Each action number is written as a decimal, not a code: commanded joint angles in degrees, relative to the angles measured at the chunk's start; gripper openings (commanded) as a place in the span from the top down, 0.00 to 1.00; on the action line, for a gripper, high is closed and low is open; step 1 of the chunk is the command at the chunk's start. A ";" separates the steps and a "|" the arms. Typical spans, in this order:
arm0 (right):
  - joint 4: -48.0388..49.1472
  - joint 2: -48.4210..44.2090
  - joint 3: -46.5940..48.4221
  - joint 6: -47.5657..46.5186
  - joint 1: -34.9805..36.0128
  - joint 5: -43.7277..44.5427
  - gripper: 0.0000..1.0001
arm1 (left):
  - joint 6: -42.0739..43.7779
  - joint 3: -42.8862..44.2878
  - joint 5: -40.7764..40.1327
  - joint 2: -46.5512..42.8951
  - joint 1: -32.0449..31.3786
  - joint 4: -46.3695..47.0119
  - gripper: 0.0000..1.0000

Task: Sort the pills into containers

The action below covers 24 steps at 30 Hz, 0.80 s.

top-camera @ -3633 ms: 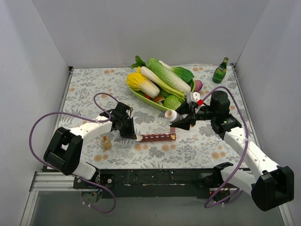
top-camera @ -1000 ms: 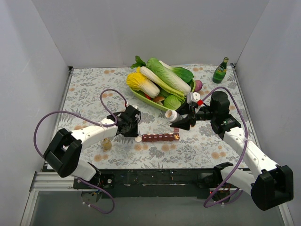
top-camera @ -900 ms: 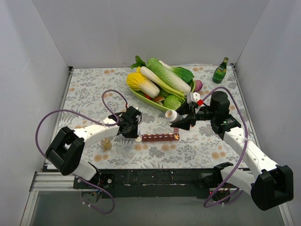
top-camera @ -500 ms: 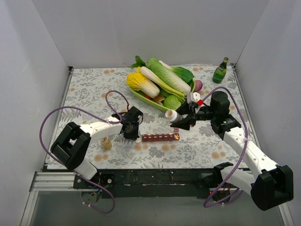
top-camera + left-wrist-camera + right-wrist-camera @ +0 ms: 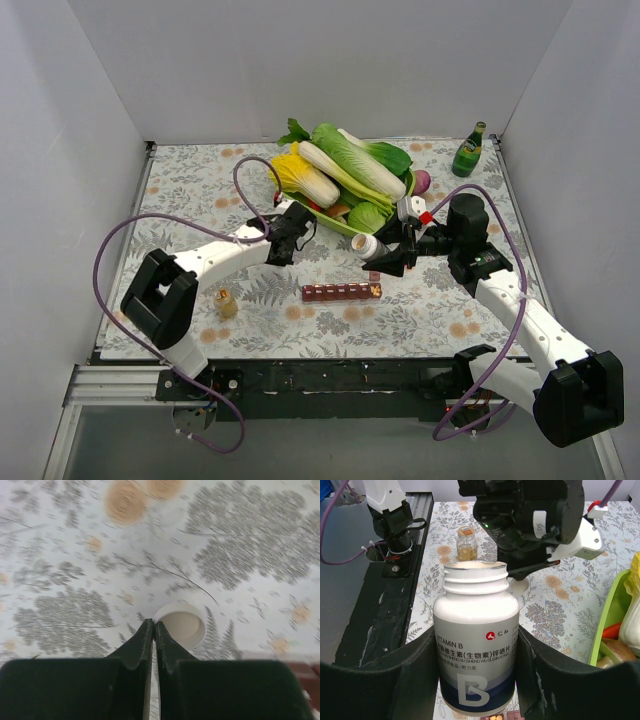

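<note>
Item 1. Surface (image 5: 180, 200): floral cloth, and it carries everything listed below.

Item 2. Tray (image 5: 604, 620): green, at the far centre, heaped with vegetables.

Item 3. Left end effector (image 5: 153, 625): reached out towards the near rim of the tray. On my wrist feed the fingers are pressed together with the rim of the white cap between them.

Item 4. Right end effector (image 5: 476, 645): clamped on the body of the vitamin bottle, one finger on each side.

Item 5. Vitamin bottle (image 5: 475, 645): white, with the cap off and the mouth open. From above I see it tipped, just beyond the right end of the organiser. The label reads "VITAMIN B" over a large "B", with a red logo and lines of Chinese print I cannot read with confidence.

Item 6. Green bottle (image 5: 468, 150): upright at the far right corner. Its label is too small to read.

Item 7. Organiser (image 5: 342, 292): dark red row of compartments lying near centre, between the two arms.

Item 8. Vial (image 5: 227, 302): small glass jar, upright, well to the left of the organiser.

Item 9. Cap (image 5: 180, 625): white, held above the surface in the left fingertips.

Item 10. Pills (image 5: 466, 554): orange-yellow, inside the vial. I also see a few orange specks at the right end of the organiser, too small to confirm.
</note>
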 commanded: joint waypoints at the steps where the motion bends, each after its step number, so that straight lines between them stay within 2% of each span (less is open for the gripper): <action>1: 2.37 -0.77 -0.01 0.56 -0.45 -0.80 0.99 | 3.67 4.10 -26.58 4.18 0.26 -6.71 1.00; 4: 2.28 -0.77 -0.09 0.56 -0.45 -0.80 0.99 | 0.43 4.80 -39.96 8.58 0.35 -10.05 1.00; 8: 2.19 -0.86 -0.01 0.56 -0.54 -0.89 0.99 | -6.85 5.16 -50.97 13.76 0.35 -14.97 1.00; 11: 2.19 -0.86 0.08 0.56 -0.63 -0.89 0.99 | -12.40 6.30 -54.24 17.37 0.44 -18.23 1.00; 12: 2.19 -0.95 0.08 0.48 -0.63 -0.89 0.99 | -19.37 6.91 -56.35 18.68 0.35 -20.42 1.00; 15: 2.10 -0.95 0.08 0.56 -0.71 -0.89 0.99 | -30.74 11.03 -59.17 25.18 0.44 -36.36 1.00; 16: 2.10 -0.86 0.08 0.56 -0.72 -1.06 0.99 | -37.22 13.22 -59.70 28.25 0.44 -38.61 1.00; 20: 2.10 -1.12 -0.01 0.65 -0.80 -1.15 0.99 | -38.43 13.86 -61.47 33.37 1.14 -38.81 1.00; 24: 2.10 -1.30 -0.09 0.56 -0.89 -1.15 0.99 | -40.36 12.81 -61.03 33.99 1.75 -38.81 1.00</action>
